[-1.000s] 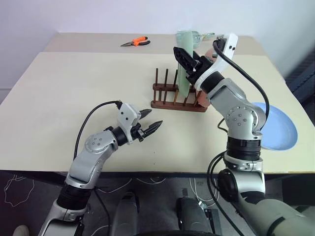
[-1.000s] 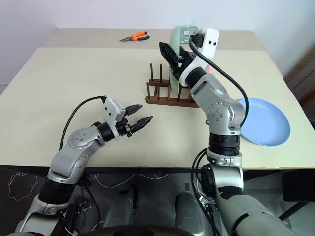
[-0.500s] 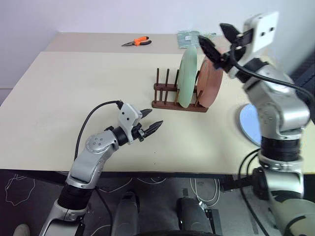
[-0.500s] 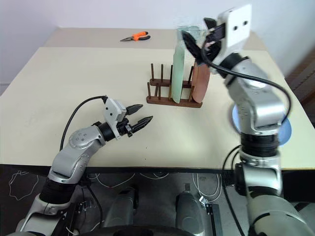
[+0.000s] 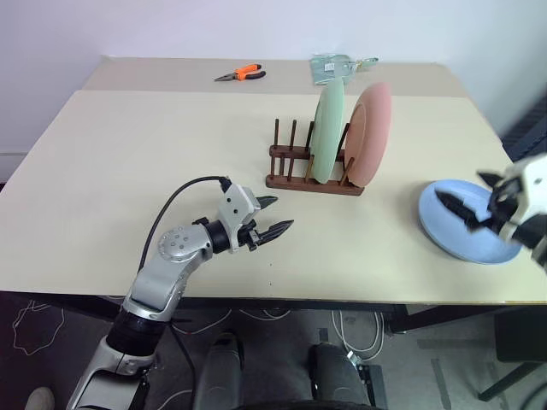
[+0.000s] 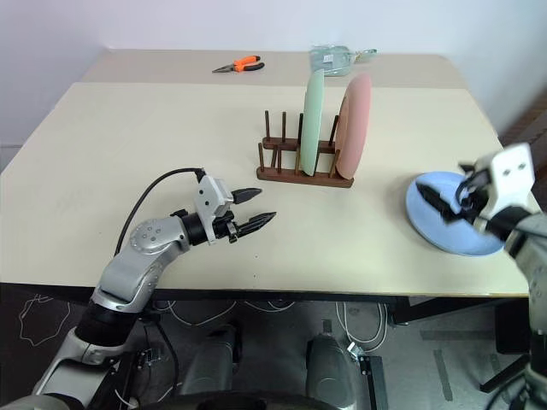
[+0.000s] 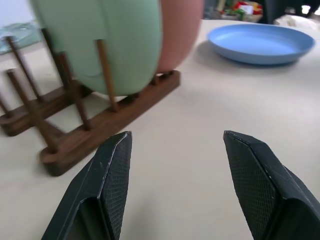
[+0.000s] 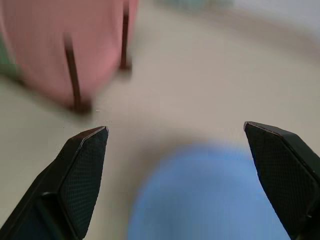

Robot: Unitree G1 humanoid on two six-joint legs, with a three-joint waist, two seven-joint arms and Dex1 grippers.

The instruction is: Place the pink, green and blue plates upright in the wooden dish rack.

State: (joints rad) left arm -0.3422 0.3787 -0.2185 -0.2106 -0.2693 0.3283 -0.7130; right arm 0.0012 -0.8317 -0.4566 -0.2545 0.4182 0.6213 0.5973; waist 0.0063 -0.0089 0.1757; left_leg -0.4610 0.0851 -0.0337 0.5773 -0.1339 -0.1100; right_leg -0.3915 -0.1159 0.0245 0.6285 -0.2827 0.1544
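Observation:
The wooden dish rack (image 5: pixel 312 178) stands at the middle of the table. The green plate (image 5: pixel 328 128) and the pink plate (image 5: pixel 369 135) stand upright in it side by side, pink on the right. The blue plate (image 5: pixel 467 232) lies flat near the table's right edge. My right gripper (image 5: pixel 461 190) hovers open and empty over the blue plate's near side, which also shows between its fingers (image 8: pixel 82 170) in the right wrist view. My left gripper (image 5: pixel 283 213) is open and empty, low over the table in front of the rack (image 7: pixel 105 125), pointing toward it.
Orange-handled pliers (image 5: pixel 240 73) and a clear plastic bag (image 5: pixel 338 65) lie on the far strip of the table. The table's right edge (image 5: pixel 513 184) runs close to the blue plate.
My right gripper let go of the green plate in the rack, rose, then swung right and down to above the blue plate, opening wider. The left gripper edged slightly right.

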